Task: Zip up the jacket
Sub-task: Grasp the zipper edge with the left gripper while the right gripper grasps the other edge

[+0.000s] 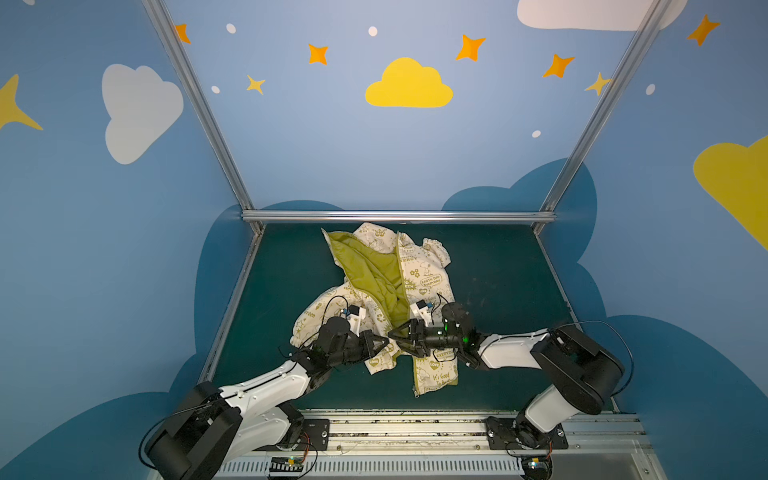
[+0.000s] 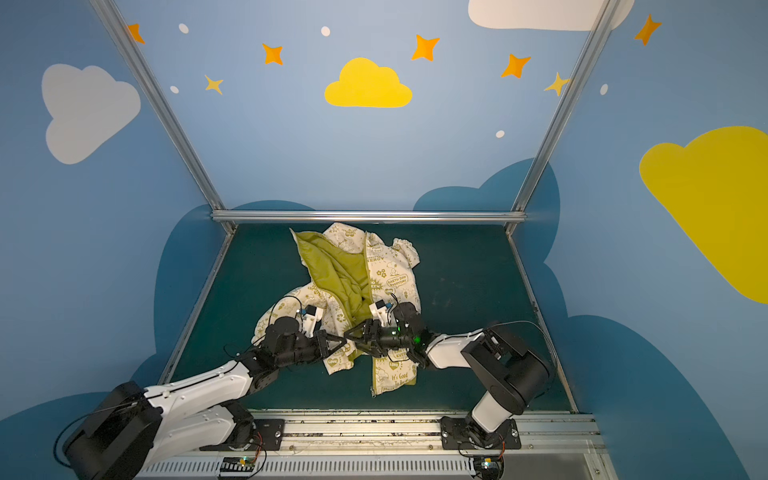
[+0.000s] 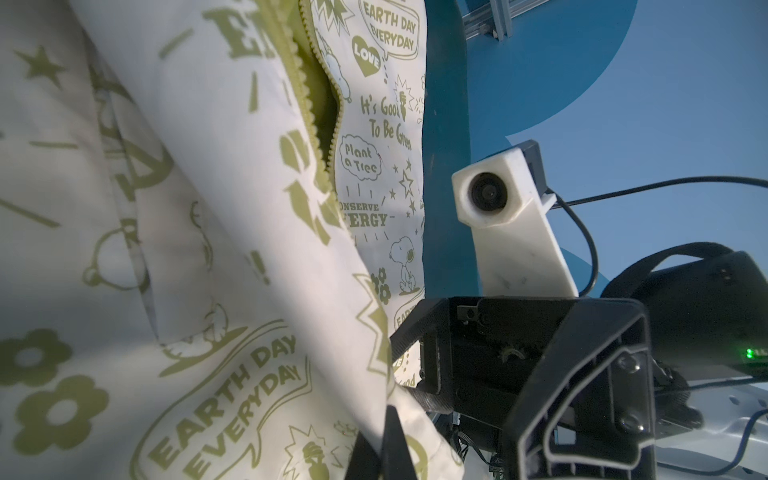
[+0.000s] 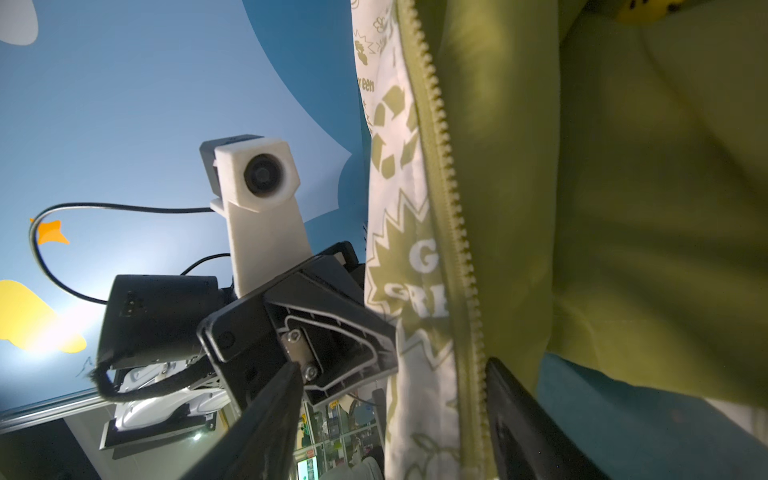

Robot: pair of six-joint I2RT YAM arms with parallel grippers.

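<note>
The cream jacket (image 1: pixel 428 270) (image 2: pixel 395 276) with olive prints lies open on the dark green table (image 1: pixel 507 299), its olive lining (image 1: pixel 374 270) facing up. My left gripper (image 1: pixel 385 341) (image 2: pixel 343 341) is shut on a fold of the jacket's printed front panel (image 3: pixel 232 232), and the cloth bunches around its fingertips (image 3: pixel 392 419). My right gripper (image 1: pixel 397 341) (image 2: pixel 354 342) faces it, almost tip to tip. The right gripper (image 4: pixel 395 419) is open, with the jacket's front edge and its olive zipper teeth (image 4: pixel 453 232) between its fingers. The zipper halves (image 3: pixel 322 104) stand apart.
An aluminium rail (image 1: pixel 399 216) runs along the table's far edge, with slanted posts (image 1: pixel 199 108) at both back corners. The arm bases sit on a metal track (image 1: pixel 415 419) at the front. Blue painted walls close in left and right.
</note>
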